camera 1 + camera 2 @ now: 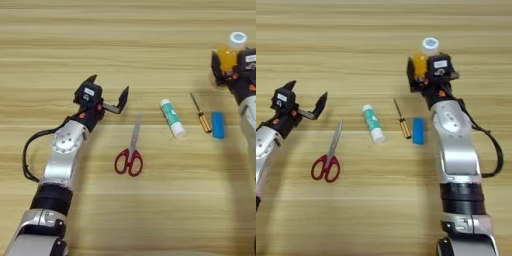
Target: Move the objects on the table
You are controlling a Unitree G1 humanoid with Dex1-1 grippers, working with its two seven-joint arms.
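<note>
Two arms of mine reach over the table (pixel 125 30), its striped wood filling the whole view, so no edge shows and bare boards lie wide on the far side and the near side. My right gripper (pixel 428 70) is clamped around the orange-juice bottle (pixel 421 62), upright, white cap above my fingers, far right of the row. My left gripper (pixel 107 92) hangs over bare wood at the left, its two black fingers spread wide, holding nothing. The scissors (pixel 131 150) lie just right of it, red handles toward me, blades pointing away. Next comes the glue stick (pixel 172 118), slanted, then the screwdriver (pixel 201 114), then the blue block (pixel 218 125) just beside it, all apart from each other.
</note>
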